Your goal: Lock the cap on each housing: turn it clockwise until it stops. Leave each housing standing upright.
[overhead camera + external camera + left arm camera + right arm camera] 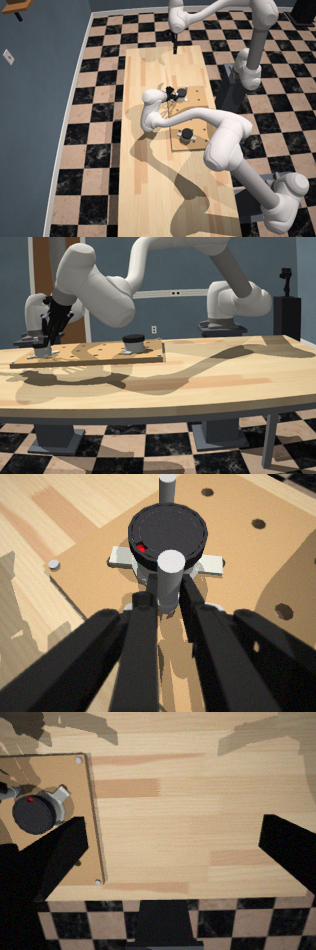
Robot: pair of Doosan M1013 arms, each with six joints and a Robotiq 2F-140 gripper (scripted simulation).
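My left gripper [176, 95] [48, 342] [168, 588] is shut on an upright grey peg [171, 571] [48, 349], close beside the far housing [182, 98] [40, 352]. Whether the peg's foot is in a hole is hidden. This housing stands upright; its black cap [181, 92] [167, 529] [35, 814] shows a red mark [141, 548] [30, 799]. The near housing [186, 139] [133, 347] stands upright; its black cap [187, 133] [133, 338] shows a green mark [185, 129]. My right gripper [175, 52] [173, 831] is open and empty above the table's far end.
The housings stand on a wooden board [193, 147] [84, 352] [75, 772] with several holes. A second grey peg [186, 88] [35, 339] [167, 491] stands on the far housing's other side. The left arm [199, 113] stretches over the board between the housings in the top view.
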